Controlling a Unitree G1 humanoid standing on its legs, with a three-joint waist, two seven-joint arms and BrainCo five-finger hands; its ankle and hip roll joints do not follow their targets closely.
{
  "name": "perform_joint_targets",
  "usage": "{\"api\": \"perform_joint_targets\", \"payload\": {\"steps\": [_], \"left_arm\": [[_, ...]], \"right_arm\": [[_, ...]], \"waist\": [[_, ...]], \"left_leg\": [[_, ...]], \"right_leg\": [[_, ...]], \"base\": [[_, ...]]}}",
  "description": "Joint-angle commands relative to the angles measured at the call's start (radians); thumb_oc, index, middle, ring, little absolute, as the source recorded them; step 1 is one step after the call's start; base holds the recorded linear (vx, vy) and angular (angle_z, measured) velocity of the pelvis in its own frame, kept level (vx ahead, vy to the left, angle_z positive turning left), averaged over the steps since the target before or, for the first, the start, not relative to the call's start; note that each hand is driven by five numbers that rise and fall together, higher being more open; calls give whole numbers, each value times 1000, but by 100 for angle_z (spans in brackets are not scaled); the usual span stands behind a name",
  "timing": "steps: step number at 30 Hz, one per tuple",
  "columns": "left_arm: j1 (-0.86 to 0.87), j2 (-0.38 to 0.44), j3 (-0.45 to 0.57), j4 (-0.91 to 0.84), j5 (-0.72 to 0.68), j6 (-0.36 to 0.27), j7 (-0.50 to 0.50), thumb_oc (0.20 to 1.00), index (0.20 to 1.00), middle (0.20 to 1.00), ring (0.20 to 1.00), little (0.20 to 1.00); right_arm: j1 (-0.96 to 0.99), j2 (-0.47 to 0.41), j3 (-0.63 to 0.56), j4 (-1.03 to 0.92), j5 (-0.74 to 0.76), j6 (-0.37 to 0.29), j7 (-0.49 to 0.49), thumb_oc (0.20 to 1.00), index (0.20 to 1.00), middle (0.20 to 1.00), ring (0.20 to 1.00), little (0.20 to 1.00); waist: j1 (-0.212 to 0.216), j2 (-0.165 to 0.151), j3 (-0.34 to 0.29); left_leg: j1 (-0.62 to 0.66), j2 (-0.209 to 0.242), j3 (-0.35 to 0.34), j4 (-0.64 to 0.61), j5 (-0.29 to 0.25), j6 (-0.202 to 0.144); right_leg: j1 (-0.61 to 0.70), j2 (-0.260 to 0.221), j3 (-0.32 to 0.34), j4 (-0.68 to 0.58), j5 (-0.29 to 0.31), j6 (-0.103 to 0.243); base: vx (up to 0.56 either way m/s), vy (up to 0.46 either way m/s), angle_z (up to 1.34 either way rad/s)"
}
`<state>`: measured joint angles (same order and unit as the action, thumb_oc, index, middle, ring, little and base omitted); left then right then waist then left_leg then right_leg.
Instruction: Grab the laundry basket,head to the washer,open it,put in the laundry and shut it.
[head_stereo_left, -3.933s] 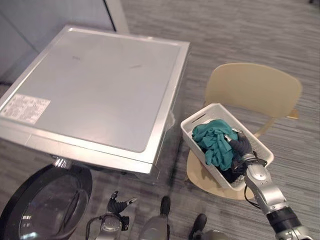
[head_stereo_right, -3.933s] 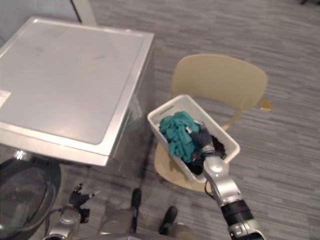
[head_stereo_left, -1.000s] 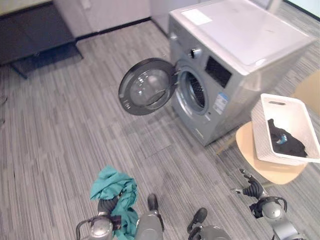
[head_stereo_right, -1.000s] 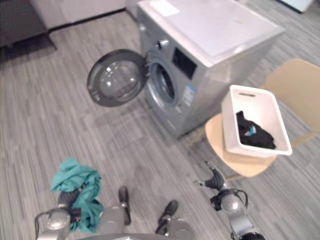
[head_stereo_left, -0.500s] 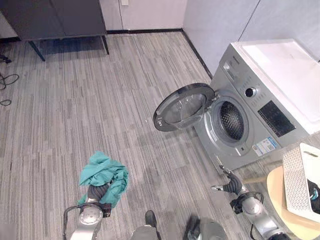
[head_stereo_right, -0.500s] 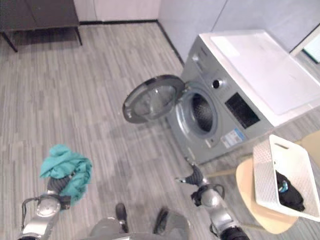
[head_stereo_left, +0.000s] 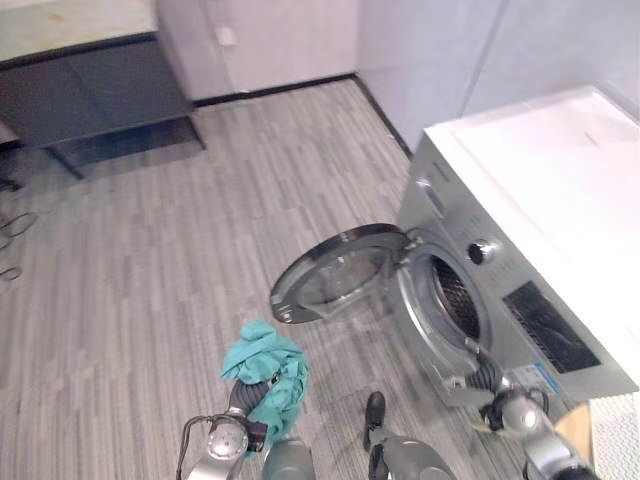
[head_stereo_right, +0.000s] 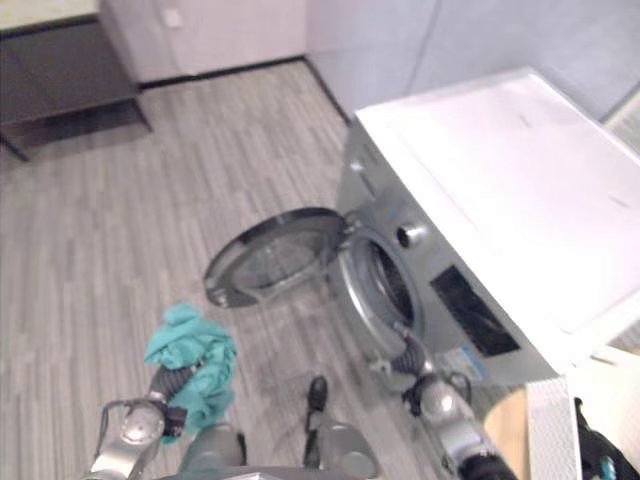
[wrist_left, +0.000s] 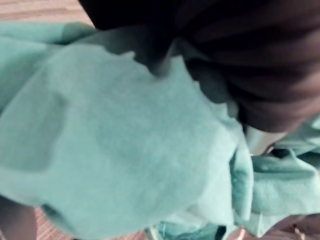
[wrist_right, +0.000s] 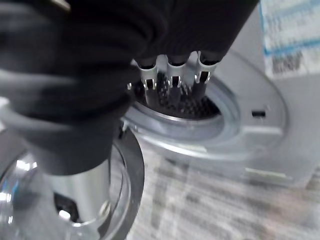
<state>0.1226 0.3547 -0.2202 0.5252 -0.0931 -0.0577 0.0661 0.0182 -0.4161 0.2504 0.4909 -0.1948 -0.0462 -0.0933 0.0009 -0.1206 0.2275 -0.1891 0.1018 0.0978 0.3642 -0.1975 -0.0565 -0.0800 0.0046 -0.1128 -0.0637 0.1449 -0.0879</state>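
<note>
My left hand (head_stereo_left: 244, 402) is shut on a bunched teal cloth (head_stereo_left: 266, 368), holding it above the floor a little left of the open washer door (head_stereo_left: 338, 275). In the left wrist view the teal cloth (wrist_left: 115, 150) wraps round the hand's dark cover (wrist_left: 250, 65). The silver washer (head_stereo_right: 500, 210) stands at the right with its drum opening (head_stereo_left: 452, 300) uncovered. My right hand (head_stereo_left: 486, 376) is open and holds nothing, low in front of the opening. Its fingers (wrist_right: 170, 85) point at the drum (wrist_right: 187, 106). The white laundry basket (head_stereo_right: 545, 425) holds dark laundry (head_stereo_right: 592, 445) at the lower right.
The round glass door (wrist_right: 131, 172) swings out to the left over the grey striped floor (head_stereo_left: 150, 260). A dark cabinet (head_stereo_left: 90, 95) stands against the far wall at the upper left. A pale chair seat (head_stereo_right: 505, 440) carries the basket beside the washer.
The whole view has shifted, so the washer now looks closer and the basket sits at the frame's corner. My right hand now shows right below the drum opening. The left hand still holds the teal cloth.
</note>
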Motion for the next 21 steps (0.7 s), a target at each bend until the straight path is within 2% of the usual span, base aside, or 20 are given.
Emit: {"api": "perform_joint_targets", "payload": {"steps": [1,2,3,4,5,7,8,9,11,12,13,15,16,17,18,19,20,21], "left_arm": [[-29,41,4,-62,42,-49,5,200,200,200,200,200],[-33,42,1,-60,43,-51,11,200,200,200,200,200],[-33,44,-1,-60,43,-51,12,200,200,200,200,200],[-33,44,-1,-59,43,-51,12,200,200,200,200,200],[-39,45,-12,-58,45,-53,14,200,200,200,200,200],[-46,48,-23,-52,56,-55,13,200,200,200,200,200],[-46,48,-23,-51,56,-55,13,200,200,200,200,200],[-50,47,-39,-42,67,-55,4,200,200,200,200,200],[-62,53,-58,-34,75,-55,-1,200,200,200,200,200],[-62,53,-58,-33,75,-55,-1,200,200,200,200,200],[-76,66,-70,-35,87,-52,-6,200,200,200,200,200],[-81,75,-71,-41,90,-52,-6,200,200,200,200,200],[-103,90,-73,-54,89,-57,3,200,200,200,200,200],[-110,97,-74,-66,88,-60,5,200,200,200,200,200],[-110,97,-74,-65,88,-60,5,200,200,200,200,200],[-117,105,-74,-82,91,-62,10,200,200,200,200,200],[-127,113,-71,-97,92,-66,18,200,200,200,200,200],[-124,113,-65,-119,100,-68,22,200,200,200,200,200]], "right_arm": [[26,-25,22,-1,7,-26,-20,1000,1000,1000,1000,1000],[21,-26,25,12,7,-31,-29,1000,1000,1000,1000,1000],[18,-25,25,15,9,-31,-29,1000,1000,1000,1000,1000],[18,-25,25,15,9,-31,-29,1000,1000,1000,1000,1000],[9,-22,34,31,8,-32,-28,1000,1000,1000,1000,1000],[0,-22,39,43,5,-35,-26,1000,1000,1000,1000,1000],[0,-23,39,43,5,-34,-26,1000,1000,1000,1000,1000],[2,-20,41,56,-3,-39,-24,1000,1000,1000,1000,1000],[4,-13,34,56,4,-39,-21,1000,1000,1000,1000,1000],[4,-13,34,56,4,-39,-21,1000,1000,1000,1000,1000],[7,-4,35,52,8,-39,-11,1000,1000,1000,1000,1000],[4,-4,38,49,3,-37,-10,1000,1000,1000,1000,1000],[-13,2,48,43,-3,-34,-4,1000,1000,1000,1000,1000],[-20,8,48,37,-3,-34,-3,1000,1000,1000,1000,1000],[-20,8,47,37,-3,-34,-3,1000,1000,1000,1000,1000],[-26,12,48,29,-3,-36,-2,1000,1000,1000,1000,1000],[-32,15,48,26,-2,-39,0,1000,1000,1000,1000,1000],[-30,19,44,14,-4,-41,1,1000,1000,1000,1000,1000]], "waist": [[18,-4,18],[24,0,22],[29,6,22],[29,5,23],[37,14,27],[35,21,19],[38,21,20],[28,26,4],[17,19,-8],[18,19,-8],[-2,16,-16],[-1,15,-18],[-4,16,-9],[-4,17,-4],[-2,17,-7],[-2,19,-3],[4,23,2],[8,36,8]], "left_leg": [[4,-13,-61,-174,169,-12],[-11,-17,-110,-221,215,-21],[-25,-20,-152,-249,235,-24],[-22,-20,-152,-253,237,-24],[-38,-38,-230,-296,259,-29],[-28,-55,-283,-312,256,-24],[-24,-54,-279,-314,255,-24],[-4,-69,-298,-293,244,-20],[8,-83,-284,-269,222,-9],[8,-83,-284,-269,222,-9],[20,-83,-245,-263,206,7],[25,-80,-216,-260,197,15],[40,-65,-141,-259,179,29],[54,-56,-102,-263,168,33],[50,-54,-100,-265,171,33],[66,-47,-60,-273,162,36],[79,-39,-20,-272,149,39],[90,-26,38,-270,141,44]], "right_leg": [[88,-42,-89,92,-252,156],[97,-30,-70,99,-263,153],[102,-19,-52,107,-273,151],[102,-20,-52,109,-275,151],[112,-2,-6,135,-295,150],[112,15,39,154,-307,150],[112,15,43,156,-308,150],[120,15,78,169,-318,157],[113,3,117,188,-320,164],[113,3,118,188,-320,164],[98,-6,151,206,-317,177],[81,-10,174,227,-315,184],[26,-25,168,287,-301,201],[3,-45,131,312,-295,208],[-2,-43,132,311,-292,208],[-20,-69,74,326,-285,214],[-33,-105,-10,338,-281,212],[-40,-162,-154,343,-275,199]], "base": [[226,65,-47],[216,76,-57],[149,52,-54],[206,109,-61],[200,131,-65],[195,154,-84],[220,206,-135],[232,218,-134],[209,220,-123],[129,210,-102],[92,210,-59],[41,202,-63],[-43,169,-114],[-48,169,-192],[-31,101,-186],[-31,98,-172],[-71,147,-101],[-99,129,-109]]}}
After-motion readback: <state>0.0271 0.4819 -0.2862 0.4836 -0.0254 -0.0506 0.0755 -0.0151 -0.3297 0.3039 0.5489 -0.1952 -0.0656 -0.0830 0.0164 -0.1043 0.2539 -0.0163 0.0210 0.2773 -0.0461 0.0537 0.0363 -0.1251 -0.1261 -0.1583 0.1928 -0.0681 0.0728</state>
